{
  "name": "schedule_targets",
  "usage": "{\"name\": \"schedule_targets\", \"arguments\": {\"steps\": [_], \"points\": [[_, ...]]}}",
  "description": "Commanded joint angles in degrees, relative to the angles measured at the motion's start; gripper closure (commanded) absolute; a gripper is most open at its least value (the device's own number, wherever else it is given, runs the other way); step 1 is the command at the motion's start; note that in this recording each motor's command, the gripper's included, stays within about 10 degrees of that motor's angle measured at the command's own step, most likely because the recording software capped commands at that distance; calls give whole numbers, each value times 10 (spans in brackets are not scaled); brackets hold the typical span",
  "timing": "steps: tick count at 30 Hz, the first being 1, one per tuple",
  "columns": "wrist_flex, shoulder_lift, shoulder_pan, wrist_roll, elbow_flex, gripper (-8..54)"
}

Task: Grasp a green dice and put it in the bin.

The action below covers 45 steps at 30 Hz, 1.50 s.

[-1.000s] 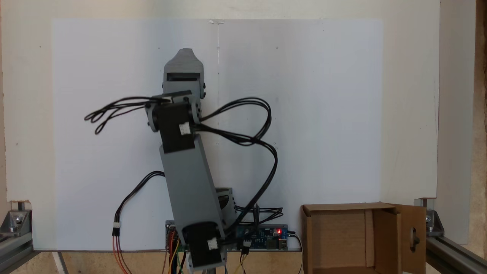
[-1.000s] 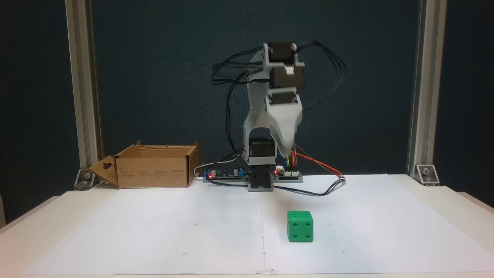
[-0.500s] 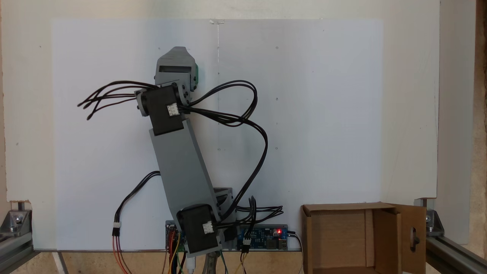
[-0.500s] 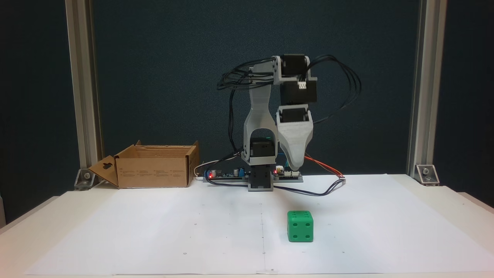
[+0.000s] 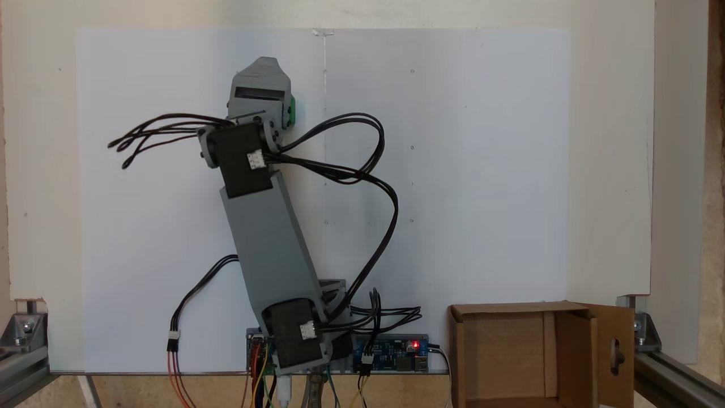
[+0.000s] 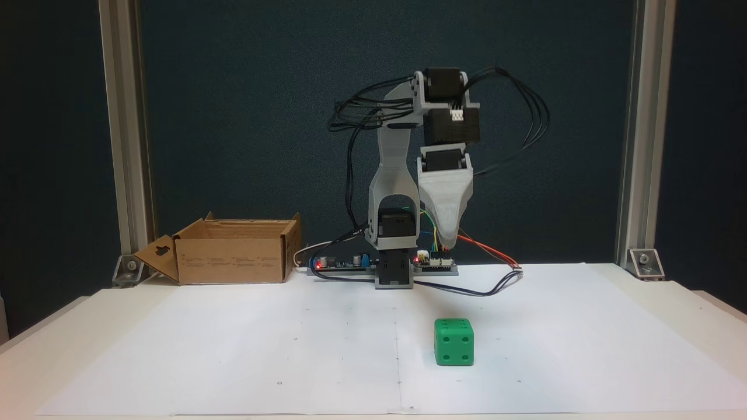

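Green dice (image 6: 453, 342) sits on white paper (image 6: 233, 350) on the tabletop (image 6: 688, 303), rounded corners, pips up & front. Step: approach, not yet gripped. Gripper (image 6: 446, 244) hangs tip-down above & behind it; can't tell if jaws are spread or together. Next, I'd say: come fwd, drop, straddle dice. Box (image 6: 233, 251) far left, well apart.
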Motion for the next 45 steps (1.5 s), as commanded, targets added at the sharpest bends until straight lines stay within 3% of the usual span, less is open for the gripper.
{"name": "schedule_targets", "arguments": {"steps": [1, 22, 45], "points": [[1, -2, 2, 30, -31, 15], [0, -83, 27, 29, -31, 17], [-6, -93, -11, -7, -14, 16]]}}
